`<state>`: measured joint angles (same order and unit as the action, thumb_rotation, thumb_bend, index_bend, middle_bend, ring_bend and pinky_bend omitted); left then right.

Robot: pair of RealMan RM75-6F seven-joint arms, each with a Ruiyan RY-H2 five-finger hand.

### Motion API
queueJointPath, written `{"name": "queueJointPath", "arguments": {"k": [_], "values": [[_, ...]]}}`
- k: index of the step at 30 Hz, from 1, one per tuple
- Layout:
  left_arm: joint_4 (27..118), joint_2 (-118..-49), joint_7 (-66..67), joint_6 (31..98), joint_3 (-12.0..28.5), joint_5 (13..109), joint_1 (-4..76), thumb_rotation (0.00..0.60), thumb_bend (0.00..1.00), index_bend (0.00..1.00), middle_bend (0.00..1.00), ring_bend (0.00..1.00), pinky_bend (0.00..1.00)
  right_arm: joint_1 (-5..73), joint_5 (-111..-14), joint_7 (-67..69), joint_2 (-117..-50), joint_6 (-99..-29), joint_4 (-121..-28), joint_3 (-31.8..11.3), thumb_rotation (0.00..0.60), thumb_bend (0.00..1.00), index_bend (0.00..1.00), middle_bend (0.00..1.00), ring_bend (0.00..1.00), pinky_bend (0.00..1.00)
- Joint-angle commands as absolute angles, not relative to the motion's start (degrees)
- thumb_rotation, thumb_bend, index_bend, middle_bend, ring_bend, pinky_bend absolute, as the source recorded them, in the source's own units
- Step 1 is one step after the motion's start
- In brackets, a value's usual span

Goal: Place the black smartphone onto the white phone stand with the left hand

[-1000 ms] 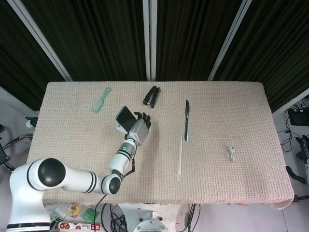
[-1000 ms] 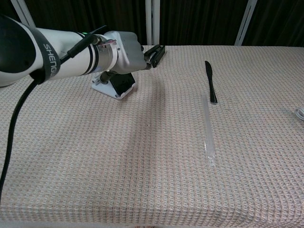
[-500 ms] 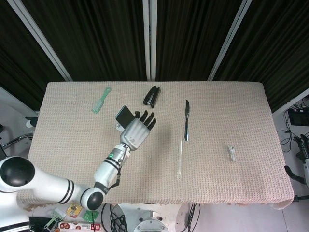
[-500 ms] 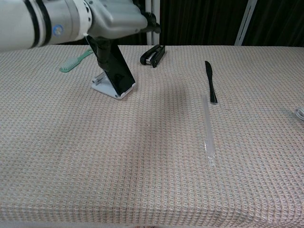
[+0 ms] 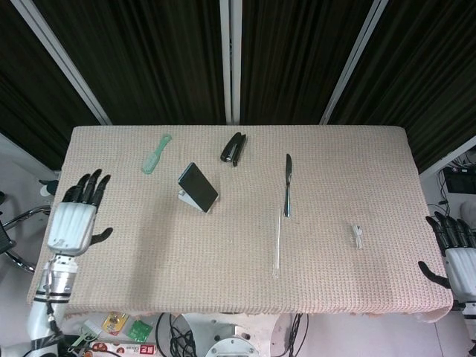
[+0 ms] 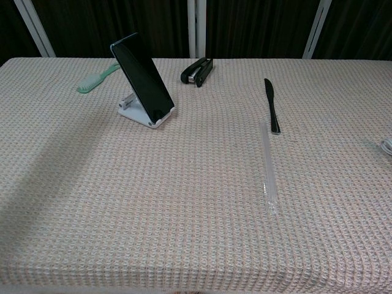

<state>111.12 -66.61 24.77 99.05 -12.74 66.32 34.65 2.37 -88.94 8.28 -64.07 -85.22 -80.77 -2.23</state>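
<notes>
Left hand [image 5: 76, 216] has pulled away from the phone since the earlier frames: it was right at the stand, now it is above the table's left part, fingers spread apart, holding nothing. The black smartphone [image 6: 142, 76] stays on the white phone stand [image 6: 139, 113], leaning back, tilted, lower edge in the stand's lip, on the far-left part of the table. Nothing else on the table has shifted. Right hand [image 5: 455, 253] shows at the right edge of the head view, off the table's near-right corner, fingers apart, empty.

Surface is a beige woven tablecloth [image 6: 184, 202] over the whole table. Behind it, dark ribbed curtains [image 5: 163, 52] with white vertical frame bars [image 5: 230, 59].

On the cloth: a green comb [image 6: 97, 78] far left, near the stand but apart from it; a black stapler [image 6: 197, 70] far centre, right of the phone; a black knife [image 6: 271, 104] right of centre, pointing far; a clear plastic strip [image 6: 267, 168] just near of the knife, running toward the near edge.

Head view alone shows both hands, plus a small white object [image 5: 357, 236] on the right side; too small to identify. Chest view shows neither hand, only the edge of something white at the right border. Chest view shows the phone's tilt and dark screen clearly.
</notes>
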Motion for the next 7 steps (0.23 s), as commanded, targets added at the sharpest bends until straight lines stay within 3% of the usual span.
{"name": "queueJointPath", "arguments": {"k": [1,7], "values": [[101.3,-67.0,12.6,100.8,-18.2,74.1,25.0,0.6,0.09,0.02,0.02,0.06,0.23,2.5,-89.5,6.8,-64.5,-85.0,-82.0,-1.7,0.6,0.15,0.0,0.0,0.0,0.0],[92.8,-69.0,3.5,99.7,-18.4,79.1,19.1,0.6,0.09,0.02,0.02,0.06,0.23,3.1,-89.6,4.6,-64.9,-84.6,-83.7,-1.7,0.6,0.15,0.0,0.0,0.0,0.0]]}}
